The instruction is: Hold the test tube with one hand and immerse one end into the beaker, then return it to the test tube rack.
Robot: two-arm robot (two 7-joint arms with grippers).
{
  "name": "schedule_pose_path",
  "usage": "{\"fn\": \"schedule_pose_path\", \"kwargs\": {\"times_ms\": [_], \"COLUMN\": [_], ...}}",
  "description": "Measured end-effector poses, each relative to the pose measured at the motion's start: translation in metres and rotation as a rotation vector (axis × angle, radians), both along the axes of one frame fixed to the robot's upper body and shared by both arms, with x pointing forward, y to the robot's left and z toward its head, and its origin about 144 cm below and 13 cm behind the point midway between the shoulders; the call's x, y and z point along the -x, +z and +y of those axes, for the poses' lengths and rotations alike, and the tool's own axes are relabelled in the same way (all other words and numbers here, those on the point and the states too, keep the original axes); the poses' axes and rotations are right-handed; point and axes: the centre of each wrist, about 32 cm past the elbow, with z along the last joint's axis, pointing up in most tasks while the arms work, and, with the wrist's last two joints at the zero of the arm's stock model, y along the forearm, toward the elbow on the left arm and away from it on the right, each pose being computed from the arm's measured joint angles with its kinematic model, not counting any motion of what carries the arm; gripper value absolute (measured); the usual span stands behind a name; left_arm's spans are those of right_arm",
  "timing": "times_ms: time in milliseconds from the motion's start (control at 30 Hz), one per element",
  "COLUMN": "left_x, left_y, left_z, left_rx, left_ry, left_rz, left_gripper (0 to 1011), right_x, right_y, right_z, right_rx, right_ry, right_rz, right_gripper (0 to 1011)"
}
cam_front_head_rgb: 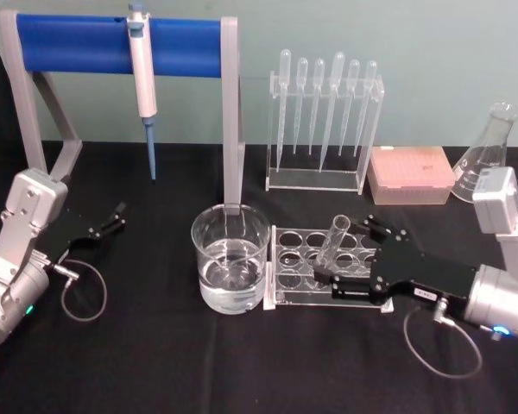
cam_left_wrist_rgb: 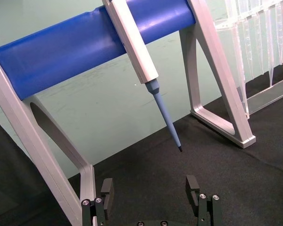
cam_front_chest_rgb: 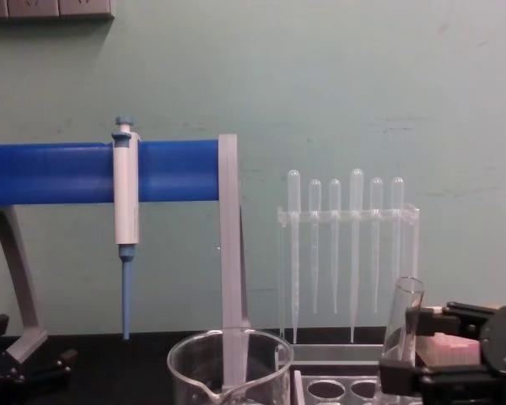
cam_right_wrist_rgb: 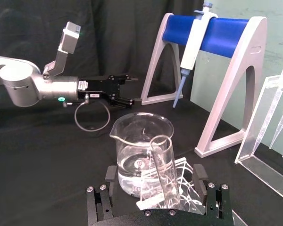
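Observation:
The test tube (cam_front_head_rgb: 336, 241) stands tilted in a hole of the clear rack (cam_front_head_rgb: 282, 296), right of the beaker (cam_front_head_rgb: 230, 259), which holds some water. My right gripper (cam_front_head_rgb: 348, 253) is open, one finger on each side of the tube without touching it. In the right wrist view the tube (cam_right_wrist_rgb: 163, 175) rises between the two fingers of the right gripper (cam_right_wrist_rgb: 155, 175), with the beaker (cam_right_wrist_rgb: 140, 150) just beyond. The chest view shows the tube (cam_front_chest_rgb: 402, 325) beside the right gripper (cam_front_chest_rgb: 423, 346) and the beaker (cam_front_chest_rgb: 228, 364). My left gripper (cam_front_head_rgb: 112, 218) rests open at the far left, with nothing between the fingers of the left gripper (cam_left_wrist_rgb: 150, 186).
A blue-and-white pipettor (cam_front_head_rgb: 142, 82) hangs on a blue-barred stand (cam_front_head_rgb: 231, 112) behind the beaker. A rack of plastic pipettes (cam_front_head_rgb: 324, 121), a pink tip box (cam_front_head_rgb: 410, 175) and a glass flask (cam_front_head_rgb: 488, 151) stand at the back right. A black cloth covers the table.

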Motion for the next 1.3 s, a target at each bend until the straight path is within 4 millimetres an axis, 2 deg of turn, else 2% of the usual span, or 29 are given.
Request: {"fn": "schedule_pose_path", "kwargs": {"times_ms": [233, 633, 1000, 1033, 1233, 1300], "left_x": [0.0, 0.0, 0.0, 0.0, 0.0, 0.0], "left_y": [0.0, 0.0, 0.0, 0.0, 0.0, 0.0], "left_z": [0.0, 0.0, 0.0, 0.0, 0.0, 0.0], "left_rx": [0.0, 0.0, 0.0, 0.0, 0.0, 0.0], "left_ry": [0.0, 0.0, 0.0, 0.0, 0.0, 0.0], "left_rz": [0.0, 0.0, 0.0, 0.0, 0.0, 0.0], "left_gripper": [1000, 1000, 1000, 1000, 1000, 1000], "right_x": [-0.0056, -0.0066, -0.0062, -0.0062, -0.0061, -0.006], "right_y": [-0.0027, -0.0037, -0.0032, -0.0032, -0.0031, -0.0031], "right_z": [0.008, 0.0089, 0.0086, 0.0086, 0.0084, 0.0083], "right_rx": [-0.007, -0.004, -0.005, -0.005, -0.006, -0.006], "right_ry": [-0.037, -0.043, -0.043, -0.043, -0.043, -0.042], "right_rz": [-0.004, -0.007, -0.007, -0.007, -0.007, -0.007], "right_gripper": [1003, 997, 722, 661, 504, 418]}}
